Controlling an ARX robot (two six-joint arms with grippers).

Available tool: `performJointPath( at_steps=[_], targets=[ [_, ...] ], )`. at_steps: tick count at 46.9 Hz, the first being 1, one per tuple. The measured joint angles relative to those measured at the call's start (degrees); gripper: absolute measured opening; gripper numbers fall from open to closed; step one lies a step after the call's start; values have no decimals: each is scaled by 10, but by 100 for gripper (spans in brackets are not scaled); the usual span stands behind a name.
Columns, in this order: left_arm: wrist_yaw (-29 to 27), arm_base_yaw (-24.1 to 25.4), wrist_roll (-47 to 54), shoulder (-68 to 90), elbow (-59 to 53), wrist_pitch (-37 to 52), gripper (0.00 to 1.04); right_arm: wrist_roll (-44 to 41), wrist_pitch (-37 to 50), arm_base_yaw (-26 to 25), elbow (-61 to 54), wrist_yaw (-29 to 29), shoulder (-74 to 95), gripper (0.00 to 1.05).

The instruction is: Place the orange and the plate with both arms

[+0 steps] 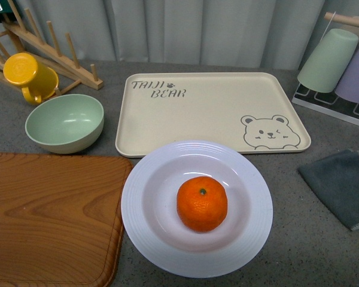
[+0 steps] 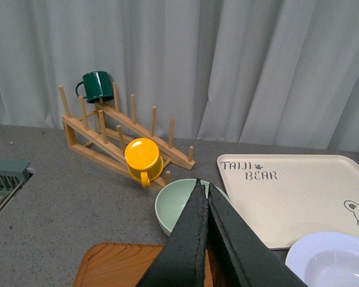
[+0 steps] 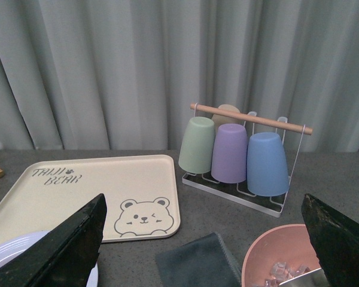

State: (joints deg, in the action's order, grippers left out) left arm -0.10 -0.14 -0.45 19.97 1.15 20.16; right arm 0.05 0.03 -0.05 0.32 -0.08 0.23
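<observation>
dimpled bright orange (image 1: 201, 204) sits centred in ridged white plate (image 1: 137, 239)

The orange (image 1: 202, 204) sits in the plate (image 1: 245, 239), before the tray (image 1: 209, 113), right of the board (image 1: 48, 215).

Soft, even light from overhead fills all three of my views, and each is bright. The orange (image 1: 201, 203) throws only a faint shadow, and the plate (image 1: 137, 209) shows small white glints. My left gripper (image 2: 203, 191) looks soft-edged in the lower middle of its frame, probably too close for focus.
</observation>
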Motion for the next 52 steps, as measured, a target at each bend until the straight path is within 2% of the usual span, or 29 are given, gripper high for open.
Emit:
performJointPath(
  at_steps=[26, 30, 37, 42, 47, 50, 52],
  targets=[
    [0, 0, 0, -99, 0, -99, 4, 0, 0, 0, 0, 0, 0, 96],
    [1, 0, 0, -170, 0, -189, 4, 0, 0, 0, 0, 0, 0, 96],
    [1, 0, 0, -196, 0, -200, 4, 0, 0, 0, 0, 0, 0, 96],
    [1, 0, 0, -197, 0, -200, 20, 0, 0, 0, 0, 0, 0, 96],
    [1, 0, 0, -197, 0, -200, 36, -13, -22, -9, 10, -26, 45, 96],
    [1, 0, 0, -197, 0, -201, 47, -18, 29, -10, 10, -22, 129, 96],
    [1, 0, 0, -197, 0, -201, 57, -17, 85, -12, 13, -23, 204, 96]
  ],
)
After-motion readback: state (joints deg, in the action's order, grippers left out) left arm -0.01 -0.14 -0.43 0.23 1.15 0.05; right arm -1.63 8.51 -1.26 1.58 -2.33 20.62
